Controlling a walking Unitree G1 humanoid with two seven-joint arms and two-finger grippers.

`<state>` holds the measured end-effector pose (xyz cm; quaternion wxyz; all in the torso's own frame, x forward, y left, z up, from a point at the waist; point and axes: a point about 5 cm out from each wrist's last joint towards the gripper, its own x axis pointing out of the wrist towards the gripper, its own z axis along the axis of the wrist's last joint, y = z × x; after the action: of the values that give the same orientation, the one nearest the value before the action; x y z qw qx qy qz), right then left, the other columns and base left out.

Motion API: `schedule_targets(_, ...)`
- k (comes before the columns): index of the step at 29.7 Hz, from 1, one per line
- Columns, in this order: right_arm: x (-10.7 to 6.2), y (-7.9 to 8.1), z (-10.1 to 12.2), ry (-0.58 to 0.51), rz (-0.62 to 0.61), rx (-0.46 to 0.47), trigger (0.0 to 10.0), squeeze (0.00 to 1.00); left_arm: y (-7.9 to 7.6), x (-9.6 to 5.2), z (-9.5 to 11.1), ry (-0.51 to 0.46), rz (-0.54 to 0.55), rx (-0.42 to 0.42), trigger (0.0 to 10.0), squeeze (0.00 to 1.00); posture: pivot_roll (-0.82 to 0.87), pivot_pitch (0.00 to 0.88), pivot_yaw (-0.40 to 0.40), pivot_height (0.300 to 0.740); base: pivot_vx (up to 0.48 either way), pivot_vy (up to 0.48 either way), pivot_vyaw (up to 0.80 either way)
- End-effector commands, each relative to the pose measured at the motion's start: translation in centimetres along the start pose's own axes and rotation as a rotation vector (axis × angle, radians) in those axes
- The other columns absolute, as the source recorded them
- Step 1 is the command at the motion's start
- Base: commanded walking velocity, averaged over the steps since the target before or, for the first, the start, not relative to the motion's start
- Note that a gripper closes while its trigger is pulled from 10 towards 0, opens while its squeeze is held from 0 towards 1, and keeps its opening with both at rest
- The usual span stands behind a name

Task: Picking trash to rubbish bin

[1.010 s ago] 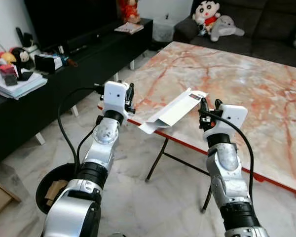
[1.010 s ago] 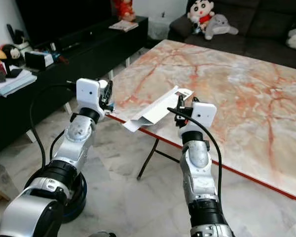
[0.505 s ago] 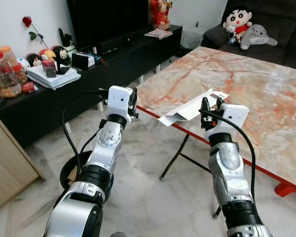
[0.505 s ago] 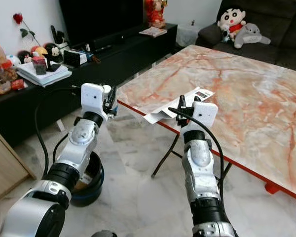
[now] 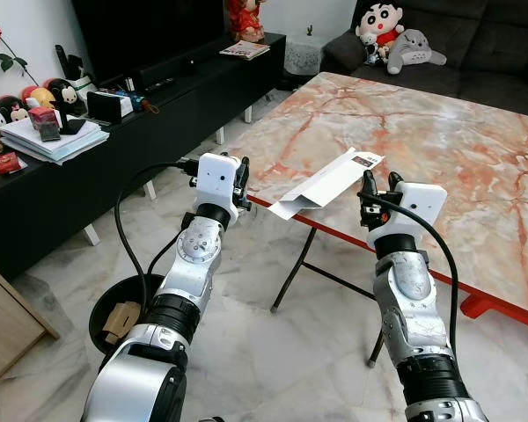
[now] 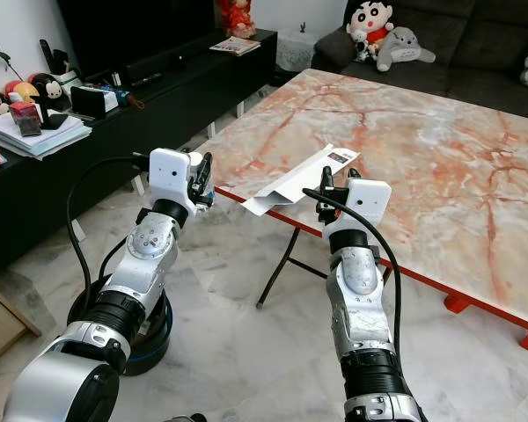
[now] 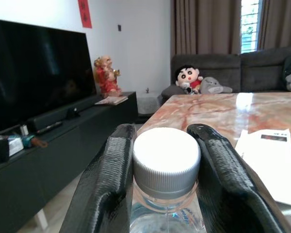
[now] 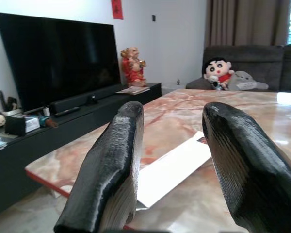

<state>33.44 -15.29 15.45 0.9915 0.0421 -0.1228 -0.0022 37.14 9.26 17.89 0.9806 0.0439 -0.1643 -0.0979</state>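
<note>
My left gripper (image 7: pixel 163 132) is shut on the neck of a clear plastic bottle with a white cap (image 7: pixel 167 154). In the eye views that gripper (image 5: pixel 239 180) is held up just left of the marble table's corner. A flat white carton (image 5: pixel 326 182) lies on the table, overhanging its red edge. My right gripper (image 5: pixel 380 185) stands open and empty at the table's edge, just right of the carton (image 8: pixel 177 167). A black round rubbish bin (image 5: pixel 102 308) with cardboard scraps in it stands on the floor below my left arm.
The marble table (image 5: pixel 440 149) on folding legs (image 5: pixel 290 272) fills the right half. A black TV console (image 5: pixel 114 132) with books and toys runs along the left. A dark sofa (image 5: pixel 475 44) with plush toys stands behind. A wooden cabinet's corner (image 5: pixel 4 338) is at the lower left.
The whole picture has shifted as the camera moved. Both arms keep the same raised pose, the left still gripping the bottle and the right still open.
</note>
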Motion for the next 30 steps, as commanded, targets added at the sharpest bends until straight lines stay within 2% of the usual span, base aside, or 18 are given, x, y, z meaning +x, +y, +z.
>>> schedule_targets(1,-0.11,-0.01,-0.39,0.023,0.008,-0.009,10.0,0.00,0.05,-0.19,-0.06,0.002,0.009,-0.001,10.0,0.00,0.03,0.000,-0.042,0.740,0.000,0.000,0.00)
schedule_targets(26,-0.42,-0.12,-0.65,0.035,0.004,-0.005,10.0,0.00,-0.43,-0.51,-0.51,0.038,-0.014,-0.015,10.0,0.00,0.02,0.004,-0.041,0.740,0.000,0.000,0.00)
schedule_targets(30,-0.57,-0.26,-0.61,0.033,0.001,-0.005,10.0,0.00,-0.70,-0.72,-0.63,0.039,-0.026,-0.021,10.0,0.00,0.02,0.007,-0.040,0.740,0.354,0.000,0.00)
